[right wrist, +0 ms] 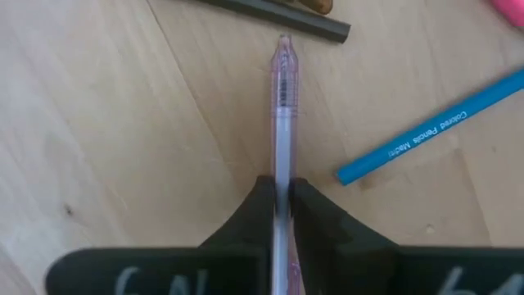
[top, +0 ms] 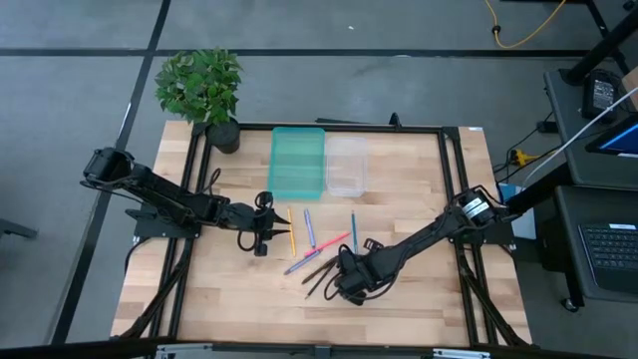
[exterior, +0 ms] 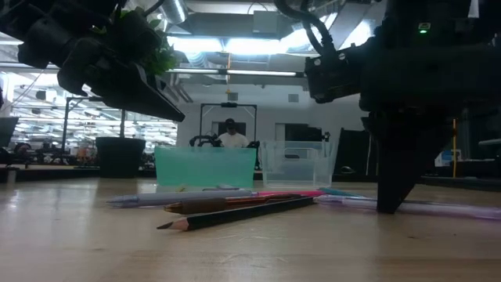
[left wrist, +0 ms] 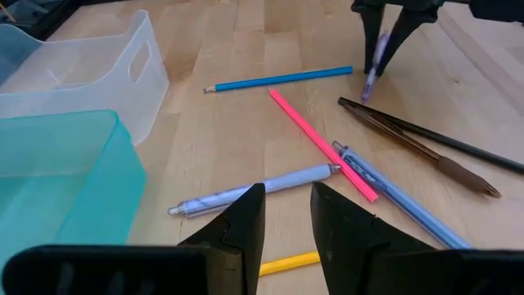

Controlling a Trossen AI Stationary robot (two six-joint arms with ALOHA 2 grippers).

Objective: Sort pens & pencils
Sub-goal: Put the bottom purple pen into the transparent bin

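Several pens & pencils lie scattered on the wooden table's middle: a pink one, a blue pencil, a pale lilac pen, a blue pen, dark ones and a yellow one. My right gripper points down at the near side of the scatter, shut on a clear purple pen. My left gripper hovers open above the table at the scatter's left, over the yellow one, with nothing between its fingers. My right gripper pinches the purple pen's barrel between its two fingers, some way back from the pointed end. The fingers come from above, pointing down, across the pen. The pen lies about level, low over the table; whether it is clear of it, I cannot tell.
A teal tray and a clear tray stand side by side at the table's far middle. A potted plant stands at the far left corner. Bare wood lies along the near edge. A person shows in the room beyond.
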